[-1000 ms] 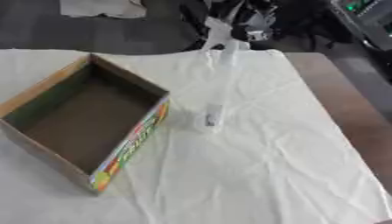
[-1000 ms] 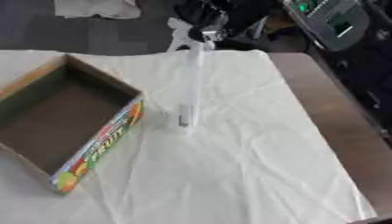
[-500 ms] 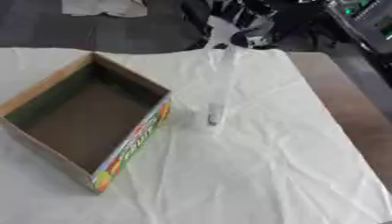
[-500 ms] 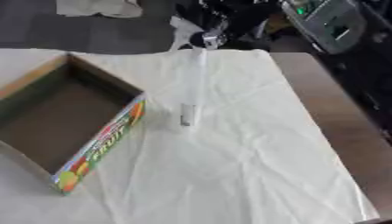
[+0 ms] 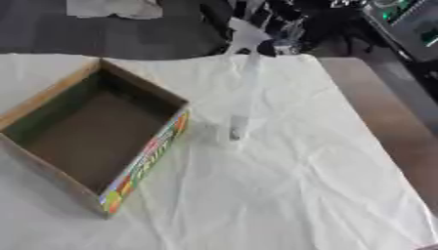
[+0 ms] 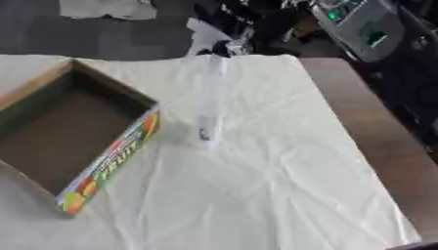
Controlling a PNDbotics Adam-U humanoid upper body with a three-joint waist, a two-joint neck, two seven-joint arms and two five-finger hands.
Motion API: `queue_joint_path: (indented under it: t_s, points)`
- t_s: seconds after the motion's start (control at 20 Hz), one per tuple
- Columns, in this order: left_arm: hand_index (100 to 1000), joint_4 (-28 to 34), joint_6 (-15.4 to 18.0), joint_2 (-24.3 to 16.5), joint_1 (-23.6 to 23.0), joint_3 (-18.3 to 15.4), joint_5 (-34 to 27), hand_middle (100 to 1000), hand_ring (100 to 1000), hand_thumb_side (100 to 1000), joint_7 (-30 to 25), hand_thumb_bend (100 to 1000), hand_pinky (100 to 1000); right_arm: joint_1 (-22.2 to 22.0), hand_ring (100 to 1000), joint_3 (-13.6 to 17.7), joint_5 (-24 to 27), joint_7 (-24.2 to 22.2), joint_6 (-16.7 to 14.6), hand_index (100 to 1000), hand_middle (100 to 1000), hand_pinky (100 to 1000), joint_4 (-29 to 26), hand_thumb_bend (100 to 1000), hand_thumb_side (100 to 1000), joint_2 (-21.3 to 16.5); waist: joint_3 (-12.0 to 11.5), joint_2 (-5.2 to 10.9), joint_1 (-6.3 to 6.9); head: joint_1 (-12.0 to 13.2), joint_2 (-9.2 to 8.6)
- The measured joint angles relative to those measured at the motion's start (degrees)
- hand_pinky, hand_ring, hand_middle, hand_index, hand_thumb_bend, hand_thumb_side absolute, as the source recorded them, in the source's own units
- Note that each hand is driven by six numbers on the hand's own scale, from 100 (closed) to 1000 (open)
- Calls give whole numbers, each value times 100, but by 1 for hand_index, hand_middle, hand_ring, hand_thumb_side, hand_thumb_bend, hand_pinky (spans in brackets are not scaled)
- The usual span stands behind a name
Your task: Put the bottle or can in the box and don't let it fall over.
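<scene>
- A wrinkled white cloth [image 5: 282, 195] covers most of the table [image 5: 376, 112], whose bare brown top shows along the right side; past the far edge there is dark clutter, some pale cloth on the floor, and a piece of equipment with a green-lit screen [image 6: 363, 29] at upper right.
- The bottle [image 5: 242, 97] — tall, thin and clear, with a small dark mark near its base — stands upright on the cloth near the middle, just beside the right wall of the box [image 5: 145, 161] but not touching it.
- The box is an open cardboard tray with bright fruit-coloured print along its near side; nothing shows inside it.
- I cannot make out the robot's hands in either view, so I cannot say whether the fingers are spread or curled. The task looks not yet begun: the bottle is on the cloth, outside the box.
- To do the pick well, I would judge the hand should close round the bottle low or at mid-height rather than near the top — something this slender will likely tip at a sideways knock.
- Lift it straight up, clear the box wall, then set the base flat on the box floor and open the fingers only once it stands by itself.
- The creased cloth could snag or shift under the base; a clean vertical lift avoids that.
</scene>
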State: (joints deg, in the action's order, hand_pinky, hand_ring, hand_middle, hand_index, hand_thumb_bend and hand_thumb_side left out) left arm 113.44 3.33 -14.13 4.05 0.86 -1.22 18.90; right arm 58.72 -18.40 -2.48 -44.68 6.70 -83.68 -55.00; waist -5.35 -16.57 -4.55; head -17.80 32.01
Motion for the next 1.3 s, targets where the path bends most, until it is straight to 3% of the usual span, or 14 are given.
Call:
queue_joint_path:
  t_s: [0.4,0.8,1.3]
  points:
    - [614,0,-1,1,1,1,0,725,620,873,-5,169,958,3,657,0,-14,73,23,782,780,823,13,277,419,32,25,0,0,2,0]
    - [614,0,-16,4,1,1,0,725,620,874,-30,169,959,27,684,-14,-28,84,70,801,799,821,55,288,450,92,-16,0,-1,0,-1]
    - [613,0,-25,47,0,1,32,725,620,878,-39,169,961,122,629,-63,-28,133,187,766,769,798,119,250,411,178,-62,-11,-32,1,-1]
